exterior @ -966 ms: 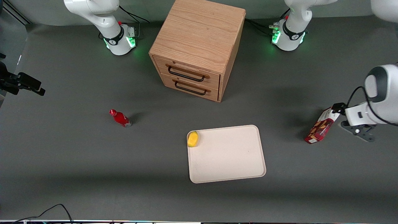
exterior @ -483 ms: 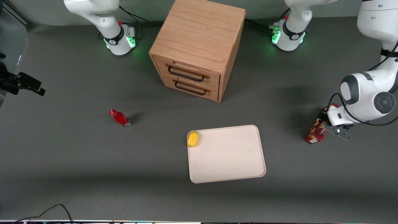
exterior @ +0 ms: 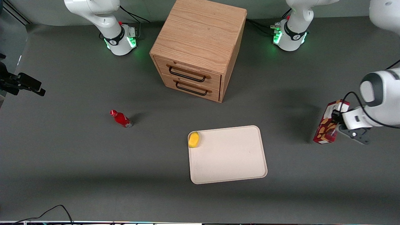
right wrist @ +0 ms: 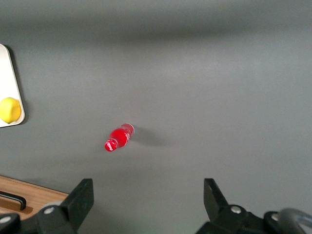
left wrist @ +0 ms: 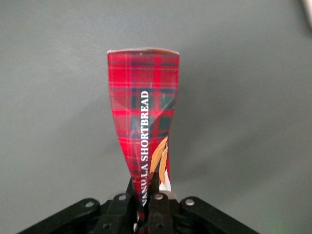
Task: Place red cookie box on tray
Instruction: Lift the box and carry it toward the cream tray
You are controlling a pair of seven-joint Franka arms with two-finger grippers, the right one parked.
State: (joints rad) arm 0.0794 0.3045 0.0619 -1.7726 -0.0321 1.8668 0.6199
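My left gripper (exterior: 337,121) is shut on the red cookie box (exterior: 327,123), pinching its upper end near the working arm's end of the table. The carton stands nearly upright, its cookie pictures facing the front camera. In the left wrist view the red cookie box (left wrist: 143,112) shows a tartan side squeezed thin between the gripper's (left wrist: 146,189) black fingers. Whether its lower end touches the table I cannot tell. The cream tray (exterior: 231,159) lies flat nearer the table's middle, well apart from the box.
A yellow lemon-like object (exterior: 193,139) sits in a tray corner. A small red bottle (exterior: 121,119) lies toward the parked arm's end. A wooden two-drawer cabinet (exterior: 200,47) stands farther from the front camera than the tray.
The left arm's wrist swung down over the box and back out. The box now stands more upright and slightly higher, shifted a little toward the working arm's end.
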